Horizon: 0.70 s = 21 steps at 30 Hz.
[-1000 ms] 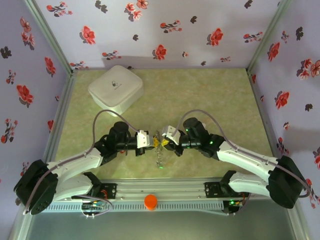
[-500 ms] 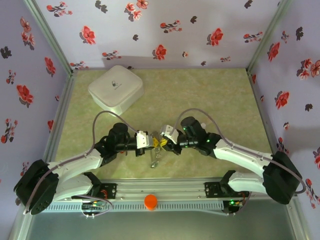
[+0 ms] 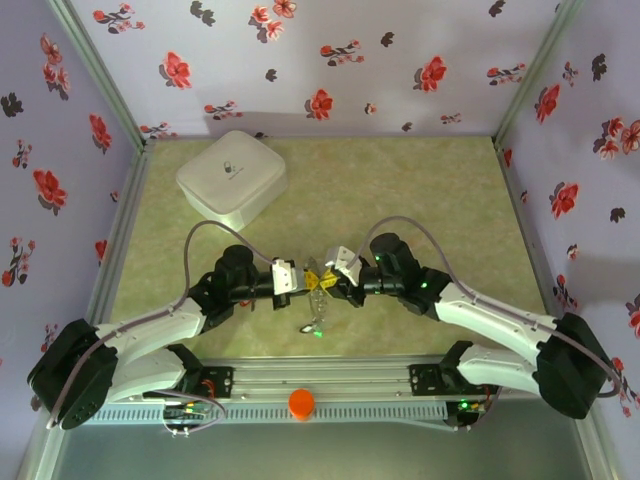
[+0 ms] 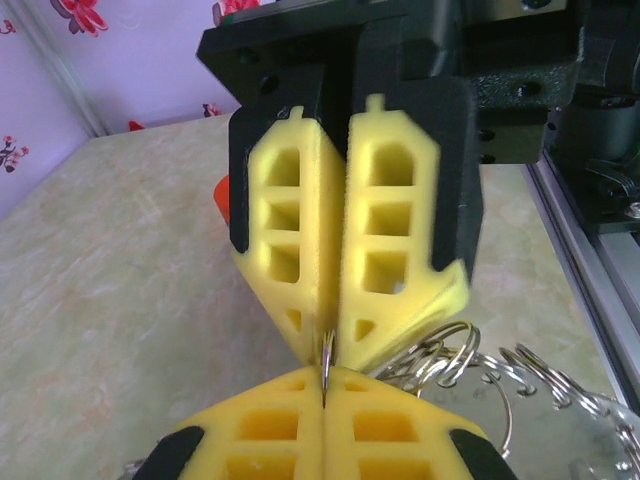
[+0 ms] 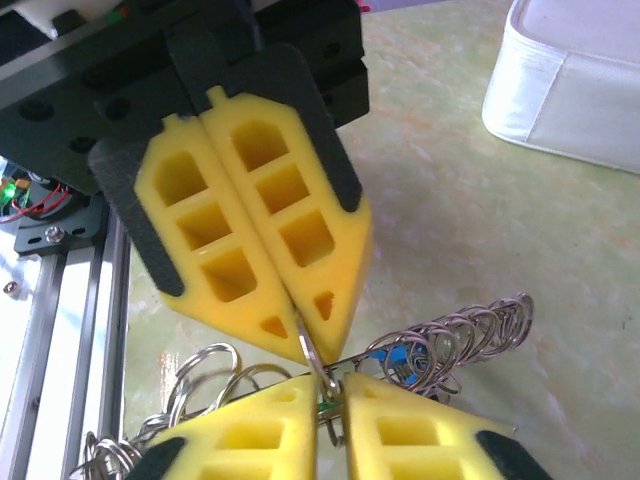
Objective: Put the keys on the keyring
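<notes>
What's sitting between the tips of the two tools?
A thin metal ring, seen edge-on in the left wrist view, with the left tool pinching it and the right tool still slightly open around it.

You have the box [image 3: 232, 180] at the far left of the table [image 3: 430, 200]. Nearer the front edge, at mid-width, the left gripper [image 3: 303, 277] and right gripper [image 3: 330, 278] meet tip to tip, with the keyring [image 4: 326, 362] between them. The keys [image 3: 316, 315] trail from there toward the front. A round orange object sits on the rail [image 3: 380, 385] in front of them.
</notes>
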Motion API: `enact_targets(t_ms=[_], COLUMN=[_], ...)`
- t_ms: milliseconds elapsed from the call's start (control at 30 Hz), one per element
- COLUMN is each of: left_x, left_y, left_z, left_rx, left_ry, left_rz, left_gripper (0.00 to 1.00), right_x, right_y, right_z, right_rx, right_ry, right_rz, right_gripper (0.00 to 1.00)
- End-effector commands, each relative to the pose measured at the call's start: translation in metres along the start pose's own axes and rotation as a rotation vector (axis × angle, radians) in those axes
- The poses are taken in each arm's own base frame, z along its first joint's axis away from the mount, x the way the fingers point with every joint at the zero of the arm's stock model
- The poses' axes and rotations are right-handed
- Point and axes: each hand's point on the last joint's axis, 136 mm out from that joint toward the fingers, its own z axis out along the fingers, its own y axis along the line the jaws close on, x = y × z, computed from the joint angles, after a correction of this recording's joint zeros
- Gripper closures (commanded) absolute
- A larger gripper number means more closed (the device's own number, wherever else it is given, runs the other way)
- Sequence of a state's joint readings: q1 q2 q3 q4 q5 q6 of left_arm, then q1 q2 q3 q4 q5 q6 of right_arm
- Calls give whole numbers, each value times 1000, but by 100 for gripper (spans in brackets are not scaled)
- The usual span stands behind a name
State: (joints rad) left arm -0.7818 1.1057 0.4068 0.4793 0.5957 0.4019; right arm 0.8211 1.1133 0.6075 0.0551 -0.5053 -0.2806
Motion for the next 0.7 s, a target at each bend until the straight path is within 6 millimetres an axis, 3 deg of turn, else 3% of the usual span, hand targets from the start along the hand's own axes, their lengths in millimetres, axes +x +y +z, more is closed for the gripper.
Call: enact_targets(t_ms=[0, 167, 267, 433, 667], left_x=[-17, -13, -4, 11, 12], left_y=[2, 3, 7, -1, -4], left_z=[-1, -2, -1, 4, 10], left_rx=[-11, -18, -43, 23, 62], left_ry=[-65, -55, -7, 115, 119], left_rz=[32, 25, 19, 32, 19], left_gripper=[100, 98, 70, 69, 71], right_x=[-11, -11, -6, 13, 7], right_y=[0, 1, 0, 0, 4], right_z=[0, 0, 0, -2, 0], right_rx=[-14, -27, -22, -13, -15], right_ry=[-45, -41, 1, 165, 211], right_rz=[-5, -6, -15, -48, -103], right_gripper=[92, 100, 100, 100, 100])
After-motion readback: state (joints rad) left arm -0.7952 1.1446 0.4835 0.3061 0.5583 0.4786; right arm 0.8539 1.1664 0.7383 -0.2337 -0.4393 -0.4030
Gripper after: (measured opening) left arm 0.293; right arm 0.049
